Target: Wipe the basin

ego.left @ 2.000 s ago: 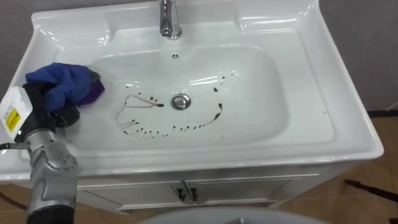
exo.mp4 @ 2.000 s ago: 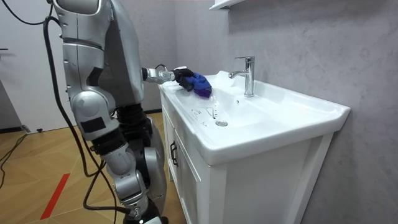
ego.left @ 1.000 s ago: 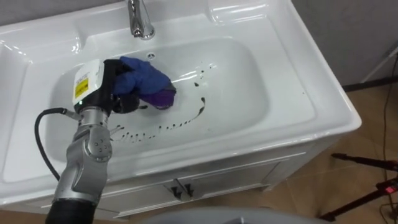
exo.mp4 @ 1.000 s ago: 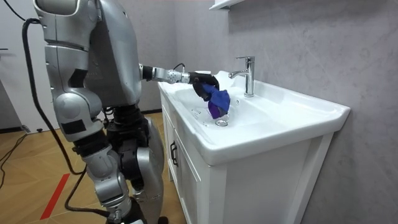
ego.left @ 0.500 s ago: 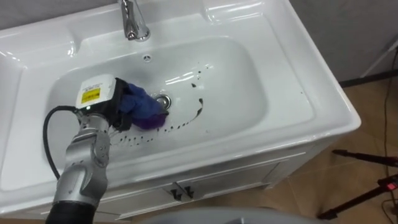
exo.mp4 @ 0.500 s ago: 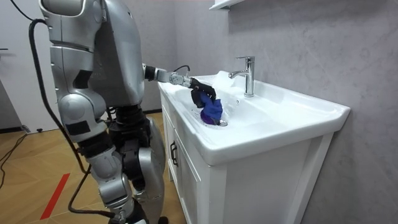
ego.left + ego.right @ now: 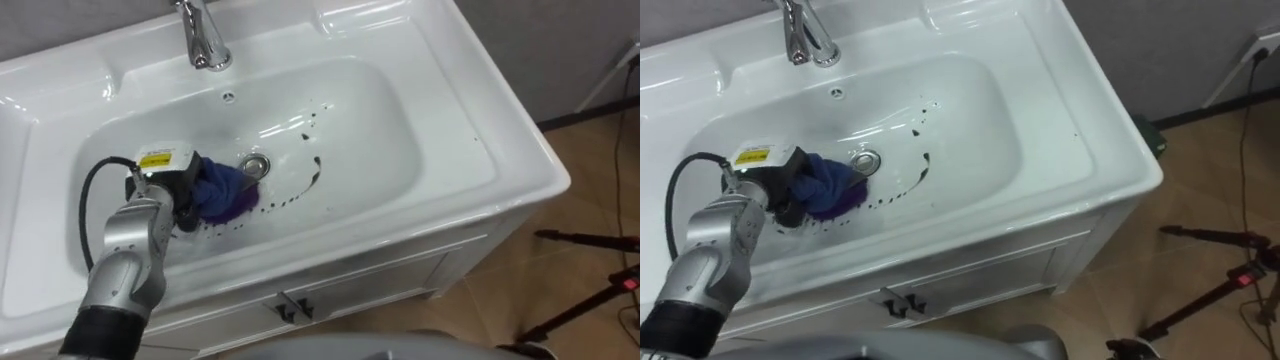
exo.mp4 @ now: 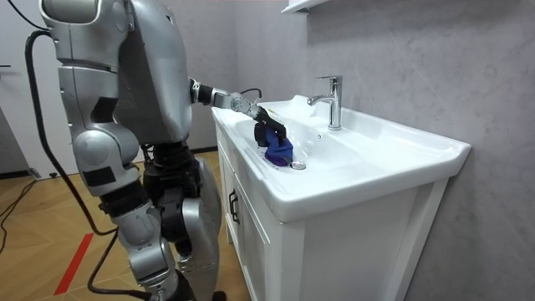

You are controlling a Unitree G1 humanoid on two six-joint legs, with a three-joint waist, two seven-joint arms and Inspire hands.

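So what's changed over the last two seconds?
The left hand, gripping the blue cloth throughout, has moved from the left slope of the basin down into its bowl, and now holds the cloth on the bottom just left of the drain. The dark streak right of the drain and the tap are unchanged.

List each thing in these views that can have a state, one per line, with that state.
left hand: shut on the blue cloth, down in the basin
blue cloth: bunched, pressed on the basin floor beside the drain
basin: dark streaks right of the drain
faucet: no water running
cabinet doors: closed
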